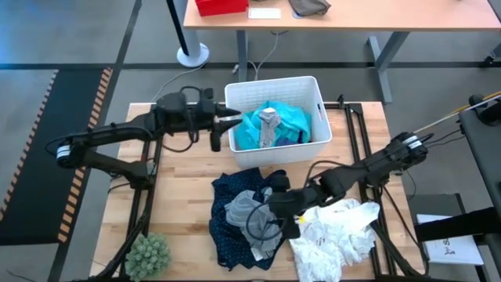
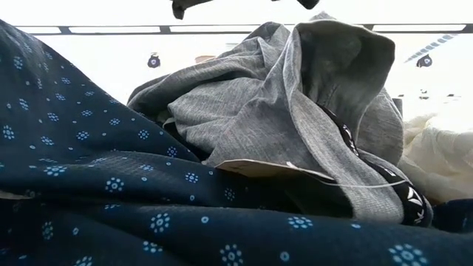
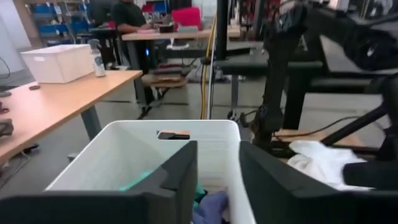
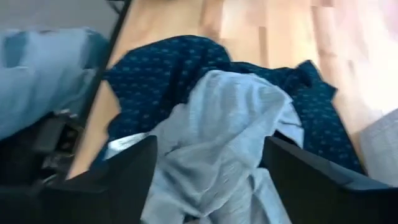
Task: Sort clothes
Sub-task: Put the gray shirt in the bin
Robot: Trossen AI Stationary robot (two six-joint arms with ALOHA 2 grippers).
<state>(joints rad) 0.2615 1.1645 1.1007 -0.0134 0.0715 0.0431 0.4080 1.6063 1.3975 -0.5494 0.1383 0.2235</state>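
Note:
The white bin [image 1: 316, 102] at the table's far middle holds a teal garment [image 1: 290, 121] with a small grey piece [image 1: 268, 125] on it. My left gripper [image 1: 232, 125] is open and empty at the bin's left wall, well above the rim [image 3: 217, 180]. A pile lies nearer: a navy patterned garment [image 1: 233, 219], a grey garment [image 1: 244, 208] on top of it, and a large white one [image 1: 337, 231]. My right gripper [image 4: 211, 186] is open wide over the grey garment [image 4: 217, 124], one finger on either side of its raised fold. My right gripper comes at the grey garment's raised fold [image 4: 211, 155] slanting down from the table's right, with its fingers [image 4: 124, 180] wide apart on either side. I cannot tell whether they touch the cloth. The garment lies slack on the navy one.
A green spiky plant [image 1: 149, 254] stands at the near left corner. The low view shows a paper tag [image 2: 266, 168] on the grey garment and black cloth with white print [image 2: 403, 198]. Bare wood [image 1: 180, 180] lies between the bin and the plant.

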